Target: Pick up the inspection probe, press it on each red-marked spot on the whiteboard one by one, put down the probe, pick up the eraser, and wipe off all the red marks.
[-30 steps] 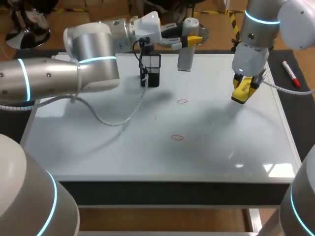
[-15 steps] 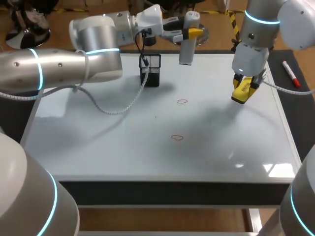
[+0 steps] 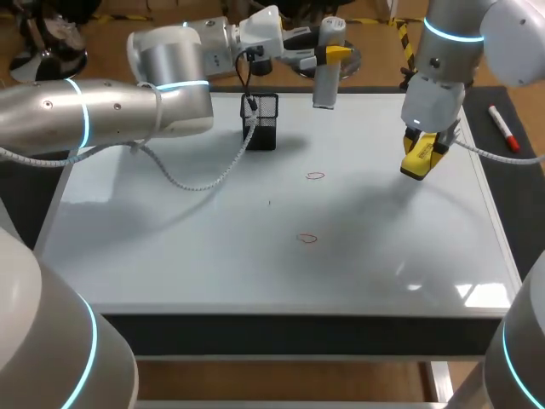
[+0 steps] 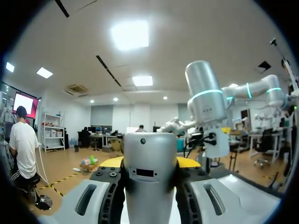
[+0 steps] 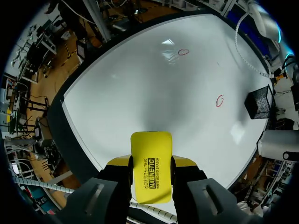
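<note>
The inspection probe (image 3: 324, 83) hangs upright over the far edge of the whiteboard (image 3: 196, 256), clamped in my left gripper (image 3: 330, 54). My right gripper (image 3: 423, 152) grips the yellow eraser (image 3: 415, 162) above the board's right side.

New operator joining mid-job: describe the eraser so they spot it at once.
Start at the whiteboard and go to its right side, where the right gripper hangs above the surface. The eraser is the flat yellow block clamped between its fingers. The left gripper, at the far edge, holds a grey cylinder instead, the probe.
</note>
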`<state>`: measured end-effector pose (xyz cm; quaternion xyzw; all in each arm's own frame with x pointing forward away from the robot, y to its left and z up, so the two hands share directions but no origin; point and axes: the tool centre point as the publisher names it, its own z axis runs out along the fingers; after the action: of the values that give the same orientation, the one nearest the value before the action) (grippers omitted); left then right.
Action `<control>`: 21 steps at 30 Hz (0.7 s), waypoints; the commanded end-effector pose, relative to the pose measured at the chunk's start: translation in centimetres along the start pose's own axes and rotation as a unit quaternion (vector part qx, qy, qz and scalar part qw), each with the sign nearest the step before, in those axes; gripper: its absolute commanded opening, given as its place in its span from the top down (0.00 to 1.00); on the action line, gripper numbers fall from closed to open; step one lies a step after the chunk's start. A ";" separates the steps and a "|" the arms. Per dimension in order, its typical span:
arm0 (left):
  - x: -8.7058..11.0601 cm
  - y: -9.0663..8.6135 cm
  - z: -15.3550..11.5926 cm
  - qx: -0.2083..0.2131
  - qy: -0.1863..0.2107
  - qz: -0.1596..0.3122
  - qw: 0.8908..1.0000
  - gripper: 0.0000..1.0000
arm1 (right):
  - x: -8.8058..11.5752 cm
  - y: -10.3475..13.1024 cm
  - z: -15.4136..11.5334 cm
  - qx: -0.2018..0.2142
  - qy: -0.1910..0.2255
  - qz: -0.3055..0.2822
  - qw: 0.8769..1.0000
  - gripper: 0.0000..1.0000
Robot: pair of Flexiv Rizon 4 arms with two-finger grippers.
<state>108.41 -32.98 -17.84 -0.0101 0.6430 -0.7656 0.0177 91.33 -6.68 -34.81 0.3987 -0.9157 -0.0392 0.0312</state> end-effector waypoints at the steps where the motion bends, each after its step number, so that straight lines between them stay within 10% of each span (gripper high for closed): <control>1: -0.4 0.0 0.0 0.001 0.009 -0.001 1.000 1.00 | 0.1 0.0 -0.1 0.001 0.001 -0.001 1.000 1.00; 12: -0.4 0.0 0.0 0.001 0.009 -0.001 1.000 1.00 | 0.1 0.0 -0.1 0.001 0.001 -0.001 1.000 1.00; 21: -0.4 0.0 0.0 0.001 0.009 -0.001 1.000 1.00 | -3.8 1.8 -0.8 0.007 0.012 -0.059 0.998 1.00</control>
<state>108.72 -32.96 -18.02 -0.0045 0.6418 -0.7668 0.0125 92.13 -4.11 -34.13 0.4491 -0.8923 -0.0415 0.0207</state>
